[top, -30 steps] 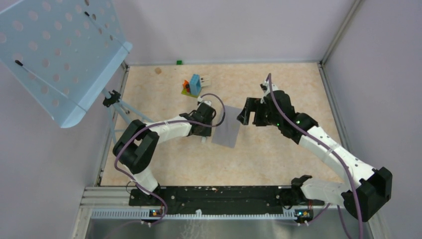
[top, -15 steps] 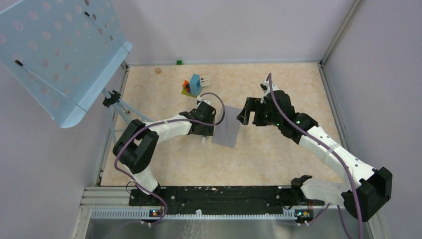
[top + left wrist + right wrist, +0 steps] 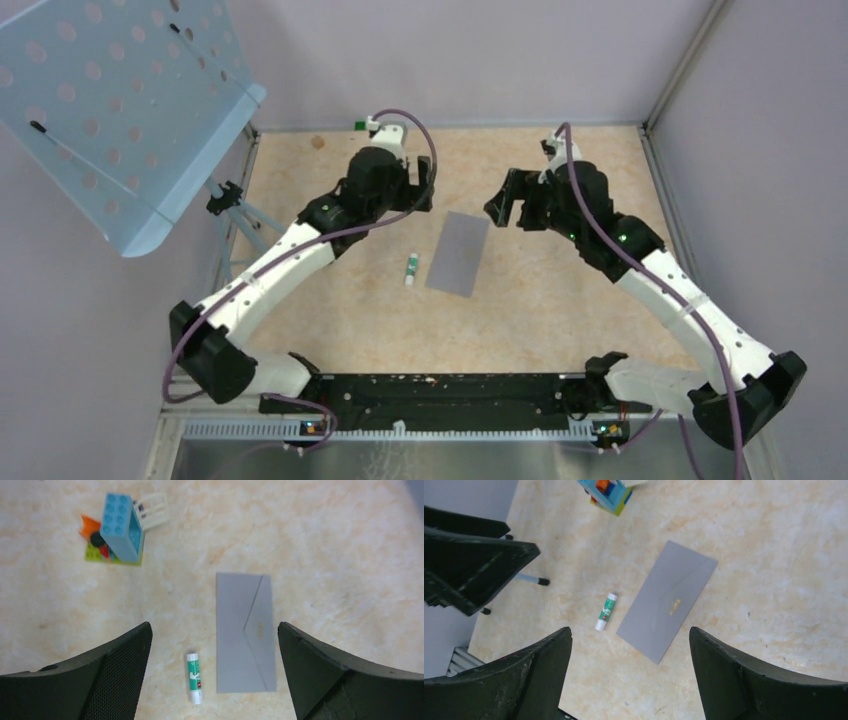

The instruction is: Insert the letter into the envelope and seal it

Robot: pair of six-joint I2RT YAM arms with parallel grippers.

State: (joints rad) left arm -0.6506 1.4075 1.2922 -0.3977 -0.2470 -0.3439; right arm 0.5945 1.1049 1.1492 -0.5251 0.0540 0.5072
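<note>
**Top external: both jaws released, envelope flat between my arms**

Top external view has the envelope (image 3: 458,253) lying flat on the tan surface (image 3: 540,320). My left arm (image 3: 290,260) is on one side of it and my right arm (image 3: 650,280) on the other. Neither arm touches it, and both wrists hang raised near the envelope's far end.

In the left wrist view my left jaws are released. The fingers (image 3: 100,680) are spread wide with nothing between them, and the envelope shows below through the gap. It lies flap side up, with the pointed flap folded down and a small gold mark at the flap's tip. Whether the flap is stuck down I cannot tell.

A glue stick (image 3: 194,677), white with a green label, lies just beside the envelope's long edge on my left arm's side. It sits close to a corner and does not touch the envelope. A block cluster (image 3: 117,530) of blue, orange and green stands well apart from the envelope, off its far end on the glue stick's side.

In the right wrist view my right jaws are released too, with both fingers (image 3: 749,680) wide apart and empty. The envelope lies below, between them.
</note>
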